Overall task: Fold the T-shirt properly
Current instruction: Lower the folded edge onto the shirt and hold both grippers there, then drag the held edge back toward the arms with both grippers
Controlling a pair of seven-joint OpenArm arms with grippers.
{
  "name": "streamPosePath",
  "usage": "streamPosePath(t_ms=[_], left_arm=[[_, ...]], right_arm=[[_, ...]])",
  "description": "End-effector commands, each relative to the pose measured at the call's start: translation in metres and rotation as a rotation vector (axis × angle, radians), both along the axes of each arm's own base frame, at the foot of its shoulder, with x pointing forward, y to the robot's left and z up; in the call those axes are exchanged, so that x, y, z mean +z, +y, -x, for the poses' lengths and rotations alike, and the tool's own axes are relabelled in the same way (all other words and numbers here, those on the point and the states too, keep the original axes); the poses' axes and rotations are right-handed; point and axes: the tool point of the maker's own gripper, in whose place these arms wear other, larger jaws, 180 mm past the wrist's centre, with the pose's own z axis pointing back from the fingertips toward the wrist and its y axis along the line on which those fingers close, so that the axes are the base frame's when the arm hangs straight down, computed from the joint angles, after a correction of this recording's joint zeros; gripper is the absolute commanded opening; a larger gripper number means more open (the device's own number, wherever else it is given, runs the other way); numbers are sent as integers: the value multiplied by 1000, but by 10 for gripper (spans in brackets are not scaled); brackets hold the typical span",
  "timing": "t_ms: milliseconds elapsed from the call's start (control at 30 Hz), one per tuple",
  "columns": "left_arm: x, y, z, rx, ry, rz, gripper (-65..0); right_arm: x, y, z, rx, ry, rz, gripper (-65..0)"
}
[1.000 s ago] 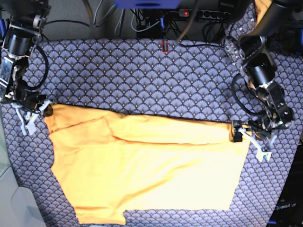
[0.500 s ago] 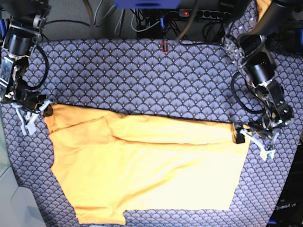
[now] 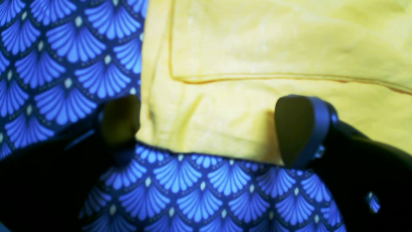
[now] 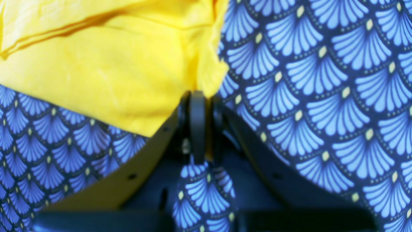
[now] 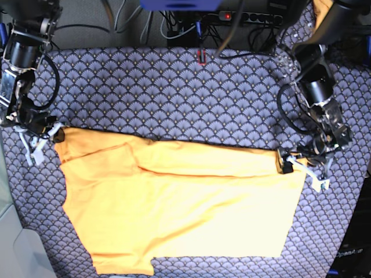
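While the shirt [image 5: 174, 202] lay partly folded, yellow-orange and creased, on the patterned cloth [image 5: 174, 92], the right gripper [image 4: 201, 96] pinched its corner and the left gripper [image 3: 206, 129] stood spread wide astride its other corner.

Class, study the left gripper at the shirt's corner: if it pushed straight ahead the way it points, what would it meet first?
The left gripper, jaws open astride the hem corner, would most likely meet the T-shirt first; depth is uncertain.

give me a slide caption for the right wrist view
Right gripper shut on a corner of the yellow T-shirt, above the blue fan-patterned tablecloth.
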Motion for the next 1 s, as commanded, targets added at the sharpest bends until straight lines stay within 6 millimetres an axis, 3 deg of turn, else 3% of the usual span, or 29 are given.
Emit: streamPosePath(t_ms=[0,67,133,300,333,567,733,967], left_arm=[[8,1,-6,-8,-10,2,-18],[8,-1,-6,-17,-10,3,-104],[8,-1,-6,-17,-10,3,-230],[9,1,-7,-8,-10,2,-606],[9,1,-7,-7,-9,2,-650],[7,6,1,-22,41,-12,-650],[23,24,3,-11,43,-71,-650],[26,38,29,-6,116,-145,-650]], right_arm=[[-2,-2,4,19,34,20,-650],[-2,-2,4,19,34,20,-650],[-2,-1,4,19,34,19,-650],[-2,-2,4,19,32,21,-650],[-2,-2,4,19,32,21,-650],[14,-3,5,49,-9,73,-650],[23,0,14,79,-30,116,-650],[31,1,26,105,-34,160,-650]])
